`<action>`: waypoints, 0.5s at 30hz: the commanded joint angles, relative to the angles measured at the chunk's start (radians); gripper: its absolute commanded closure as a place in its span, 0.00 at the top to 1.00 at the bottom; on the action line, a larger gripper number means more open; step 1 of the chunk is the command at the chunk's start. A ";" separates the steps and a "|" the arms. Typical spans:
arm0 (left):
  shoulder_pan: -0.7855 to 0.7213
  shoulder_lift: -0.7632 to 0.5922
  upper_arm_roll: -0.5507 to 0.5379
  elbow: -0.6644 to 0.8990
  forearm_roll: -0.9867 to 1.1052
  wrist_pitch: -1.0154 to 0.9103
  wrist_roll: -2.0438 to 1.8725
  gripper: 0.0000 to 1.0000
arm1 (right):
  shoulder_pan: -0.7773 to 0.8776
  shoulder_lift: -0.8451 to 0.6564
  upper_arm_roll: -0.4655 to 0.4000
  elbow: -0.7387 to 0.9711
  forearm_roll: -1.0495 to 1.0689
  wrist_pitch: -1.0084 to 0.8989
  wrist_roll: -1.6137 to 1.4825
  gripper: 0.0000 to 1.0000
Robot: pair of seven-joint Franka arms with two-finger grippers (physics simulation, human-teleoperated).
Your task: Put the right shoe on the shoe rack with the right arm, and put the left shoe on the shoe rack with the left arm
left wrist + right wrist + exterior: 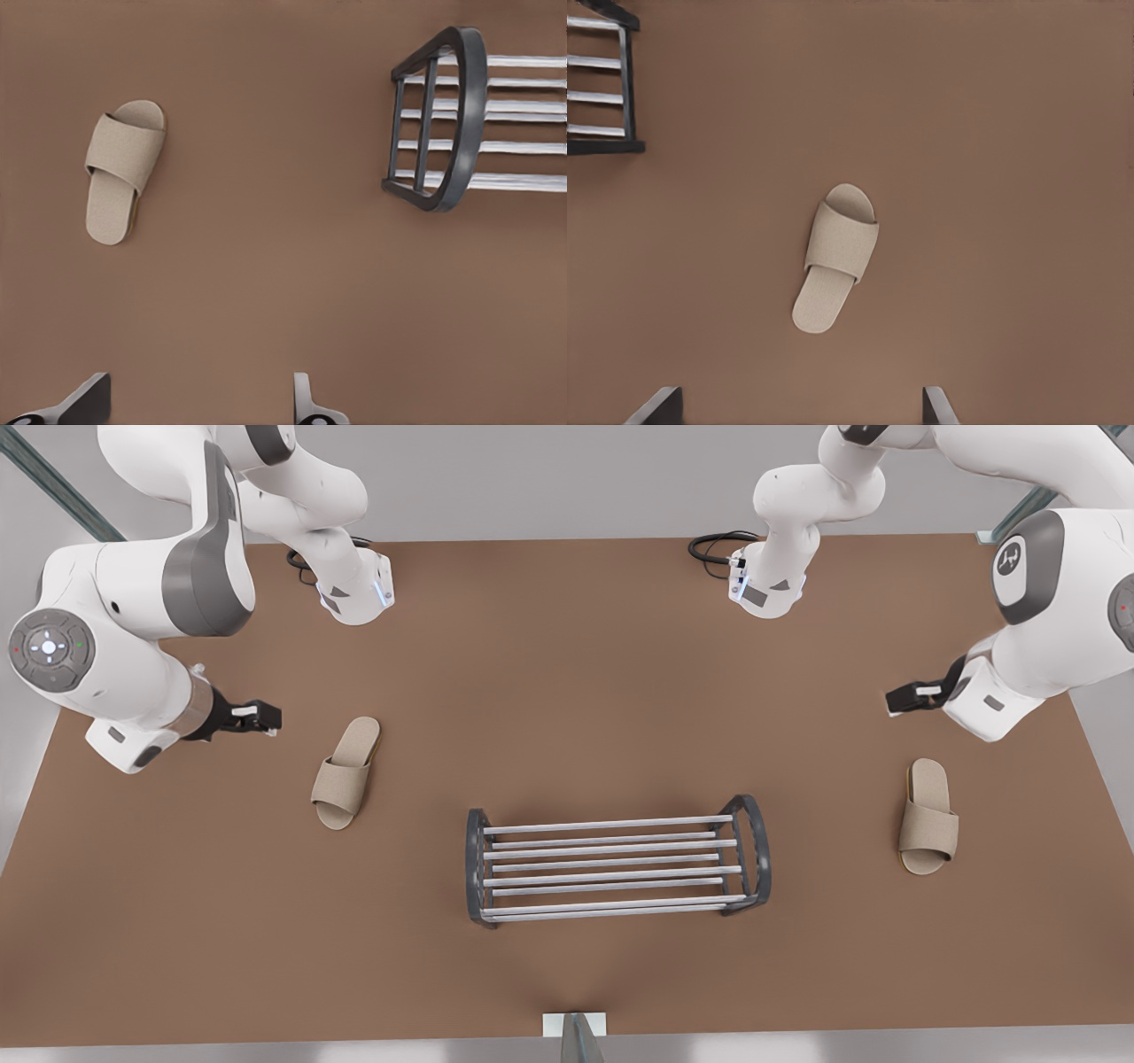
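Right shoe (345,772) near spread right claw (271,719), left shoe (928,816) near spread left claw (891,701), neither touching

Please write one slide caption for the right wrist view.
Right gripper, open, looks down on a beige slipper; shoe rack nearby.

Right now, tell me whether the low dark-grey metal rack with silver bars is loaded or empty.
Empty: the low dark-grey metal rack has bare bars, and both beige slippers lie on the brown tabletop.
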 commanded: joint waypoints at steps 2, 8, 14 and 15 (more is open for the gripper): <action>0.004 -0.003 0.000 0.000 0.008 0.083 -0.015 1.00 | 0.004 0.020 0.001 -0.030 -0.008 0.049 -0.017 1.00; 0.050 -0.102 0.150 -0.747 0.031 1.019 -0.023 1.00 | -0.012 -0.178 0.015 -0.763 -0.007 0.590 0.030 1.00; 0.159 0.007 0.167 -1.019 0.026 1.599 -0.025 1.00 | -0.075 -0.190 0.022 -1.068 0.018 1.040 -0.060 1.00; 0.184 0.050 0.165 -1.019 0.028 1.680 -0.025 1.00 | -0.089 -0.188 0.022 -1.071 0.064 1.069 -0.134 1.00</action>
